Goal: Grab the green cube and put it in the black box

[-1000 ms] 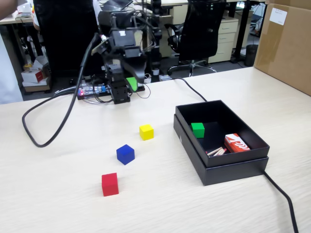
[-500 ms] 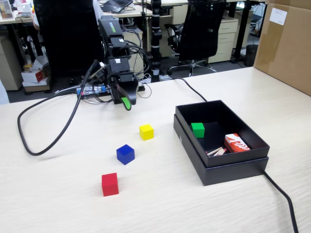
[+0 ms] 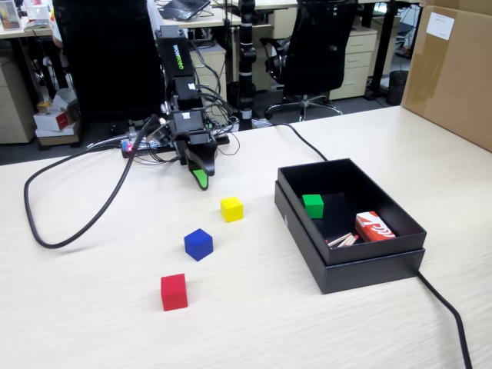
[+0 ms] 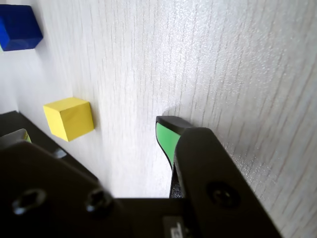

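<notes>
- The green cube (image 3: 313, 205) sits inside the black box (image 3: 347, 260), near the box's left wall as the fixed view shows it, with nothing touching it.
- Also in the box, toward its near right corner, lies a small red and white packet (image 3: 374, 227), with some thin sticks (image 3: 342, 241) just beside it.
- The end effector (image 3: 201, 178) is well away from the box, at the back of the pale wood surface (image 3: 92, 315), its green tip pointing down close to the boards.
- In the wrist view only one green-faced tip (image 4: 167, 136) shows, so I cannot tell whether the end effector (image 4: 167, 130) is released or clenched. It carries nothing that I can see.
- A yellow cube (image 3: 231, 208) lies just in front of the end effector; the wrist view has it to the left (image 4: 69, 118).
- A blue cube (image 3: 198, 244) is farther from me, and a red cube (image 3: 174, 291) farther again, each apart from the others.
- A black cable (image 3: 77, 200) loops across the surface on the left.
- A brown cardboard box (image 3: 453, 69) stands at the far right.
</notes>
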Controlling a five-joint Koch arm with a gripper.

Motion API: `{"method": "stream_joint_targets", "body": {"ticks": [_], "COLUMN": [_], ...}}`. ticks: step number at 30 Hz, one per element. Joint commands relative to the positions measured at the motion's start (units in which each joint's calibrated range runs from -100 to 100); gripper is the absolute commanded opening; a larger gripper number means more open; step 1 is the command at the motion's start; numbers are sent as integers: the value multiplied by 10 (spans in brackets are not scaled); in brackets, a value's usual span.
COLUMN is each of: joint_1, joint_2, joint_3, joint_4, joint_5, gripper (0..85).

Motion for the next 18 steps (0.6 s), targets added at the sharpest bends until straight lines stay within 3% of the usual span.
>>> {"method": "stream_joint_targets", "body": {"ticks": [1,18], "joint_1": [0,-8], "joint_2": [-3,-3], "joint_3": [-29,-63], "joint_4": [12,31], "joint_5": [-5,-21], "gripper": [513,504]}}
